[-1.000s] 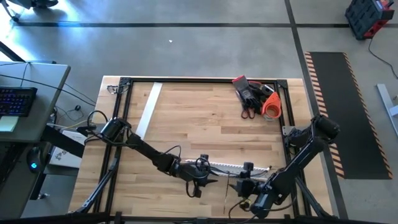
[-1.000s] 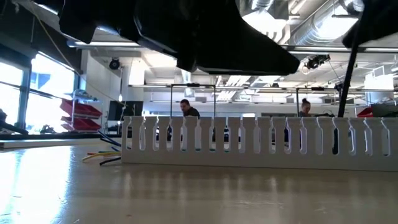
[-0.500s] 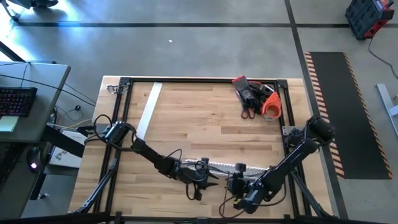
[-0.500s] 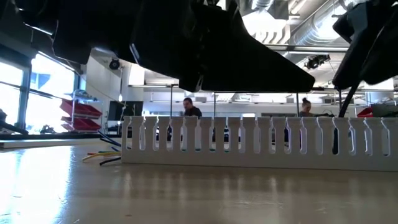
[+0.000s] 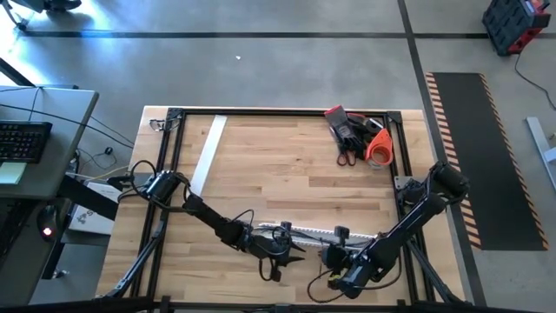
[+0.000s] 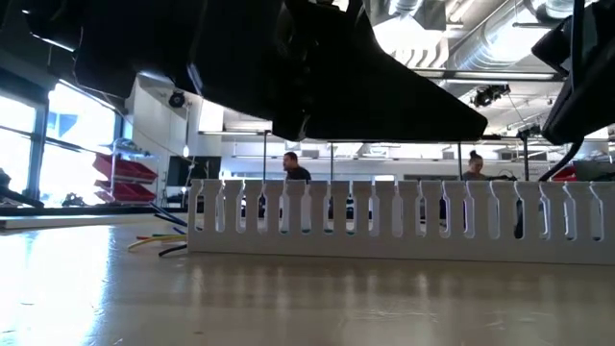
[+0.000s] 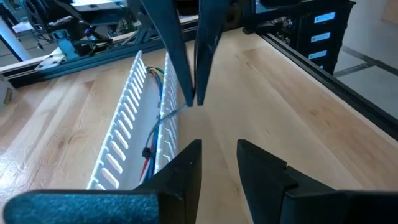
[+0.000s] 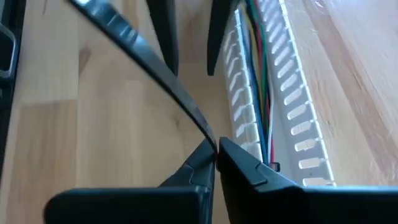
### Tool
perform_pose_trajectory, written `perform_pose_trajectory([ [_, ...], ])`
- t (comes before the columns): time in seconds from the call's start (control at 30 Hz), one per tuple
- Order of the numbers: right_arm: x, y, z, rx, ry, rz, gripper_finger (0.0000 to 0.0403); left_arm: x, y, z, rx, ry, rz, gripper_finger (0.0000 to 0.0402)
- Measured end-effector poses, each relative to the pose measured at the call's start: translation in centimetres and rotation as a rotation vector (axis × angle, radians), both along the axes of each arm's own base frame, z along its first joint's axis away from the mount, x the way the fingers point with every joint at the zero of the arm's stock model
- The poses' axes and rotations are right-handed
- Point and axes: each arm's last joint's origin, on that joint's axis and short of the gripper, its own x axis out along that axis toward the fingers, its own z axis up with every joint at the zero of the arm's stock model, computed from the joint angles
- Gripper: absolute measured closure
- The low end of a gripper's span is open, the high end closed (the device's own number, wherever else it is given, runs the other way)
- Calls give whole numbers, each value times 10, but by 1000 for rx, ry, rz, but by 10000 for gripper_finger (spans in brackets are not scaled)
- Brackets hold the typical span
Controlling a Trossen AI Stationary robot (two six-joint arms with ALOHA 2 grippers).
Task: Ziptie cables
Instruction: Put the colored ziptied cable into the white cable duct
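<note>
The right gripper [image 8: 216, 157] is clamped on a black zip tie [image 8: 149, 65] beside the white slotted channel [image 8: 283, 87] holding the cables [image 8: 261, 93]. The left gripper [image 7: 219, 163] hangs slightly parted, empty, nearby over the table [image 5: 287, 174].

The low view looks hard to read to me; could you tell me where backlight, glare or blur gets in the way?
Low view: bright windows and ceiling lights turn the arms overhead into black silhouettes; the slotted channel stays sharp. High view: blue-white glare on the floor at top left. Right wrist view: the right gripper and its zip tie are clear to see.
</note>
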Motion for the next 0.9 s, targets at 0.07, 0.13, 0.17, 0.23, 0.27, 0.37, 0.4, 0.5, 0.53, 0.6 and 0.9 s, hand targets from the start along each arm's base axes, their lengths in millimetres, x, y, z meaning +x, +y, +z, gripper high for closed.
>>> perform_pose_trajectory([
  [0.07,0,-1,1,16,-37,-61,401,0,1,0,6,-6,23,316],
  [0.13,1,-2,2,26,-89,-132,402,0,2,0,16,-9,48,316],
  [0.17,1,-2,2,34,-109,-161,402,0,2,0,19,-10,57,316],
  [0.23,2,-3,2,60,-139,-212,403,0,2,0,22,-13,71,316],
  [0.27,2,-3,2,71,-152,-233,403,0,3,0,24,-14,77,316],
  [0.37,1,-3,3,112,-182,-299,403,1,3,0,29,-16,91,316],
  [0.4,0,-3,3,124,-187,-317,403,0,3,1,30,-16,94,316],
  [0.5,-3,-2,2,155,-195,-357,403,0,3,0,32,-16,99,316],
  [0.53,-4,-1,2,166,-198,-371,403,0,3,0,34,-17,107,316],
  [0.6,-7,1,2,182,-213,-391,403,1,4,1,41,-21,131,316],
  [0.9,-13,11,-15,209,-256,-461,403,1,5,0,65,-32,139,316],
])
